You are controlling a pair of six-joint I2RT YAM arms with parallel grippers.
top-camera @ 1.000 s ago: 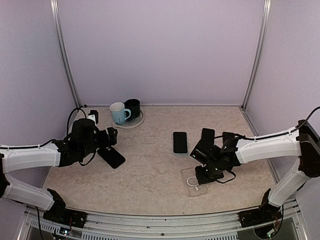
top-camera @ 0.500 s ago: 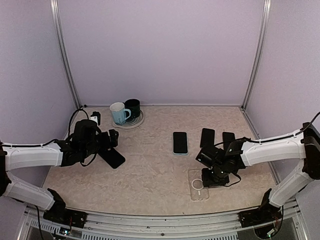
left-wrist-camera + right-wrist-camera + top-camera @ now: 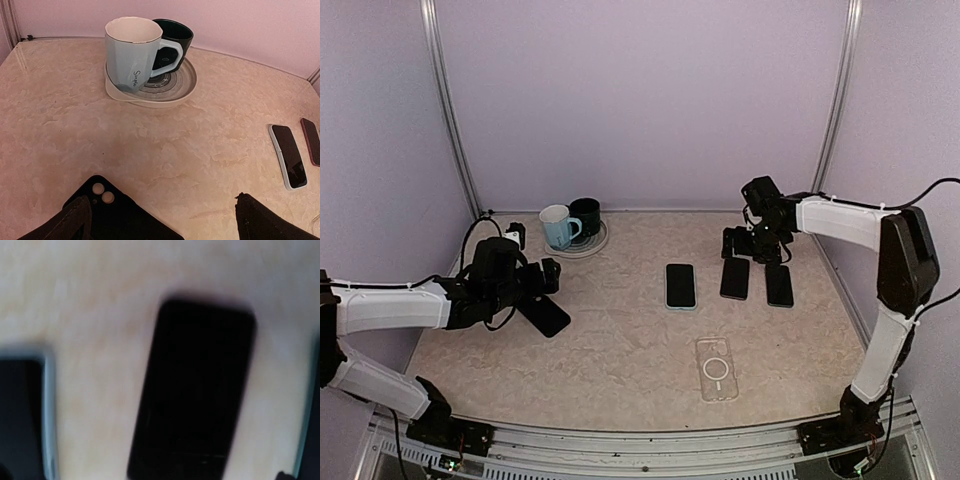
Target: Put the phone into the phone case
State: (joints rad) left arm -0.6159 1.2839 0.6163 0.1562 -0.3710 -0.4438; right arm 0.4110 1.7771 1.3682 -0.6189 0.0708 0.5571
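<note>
Three phones lie in a row mid-table: one with a pale rim (image 3: 680, 285), a black one (image 3: 735, 278) and a dark one (image 3: 778, 285). My right gripper (image 3: 756, 248) hovers open over the far ends of the two right phones. Its blurred wrist view looks down on the black phone (image 3: 195, 390), with nothing between the fingers. A clear phone case (image 3: 717, 368) with a ring mark lies flat near the front. A black phone case (image 3: 542, 315) with camera holes (image 3: 102, 192) lies under my open, empty left gripper (image 3: 548, 278), whose fingers (image 3: 260, 220) stand wide apart.
A pale blue mug (image 3: 132, 55) and a dark mug (image 3: 175, 42) stand on a plate (image 3: 185, 87) at the back left. Metal frame posts (image 3: 455, 130) and lilac walls enclose the table. A small black-and-white piece (image 3: 508, 236) sits on my left gripper.
The right gripper opened and let go of the clear case, which now lies flat. It then swung from the front to the back, over the phones. The left arm barely moved.
</note>
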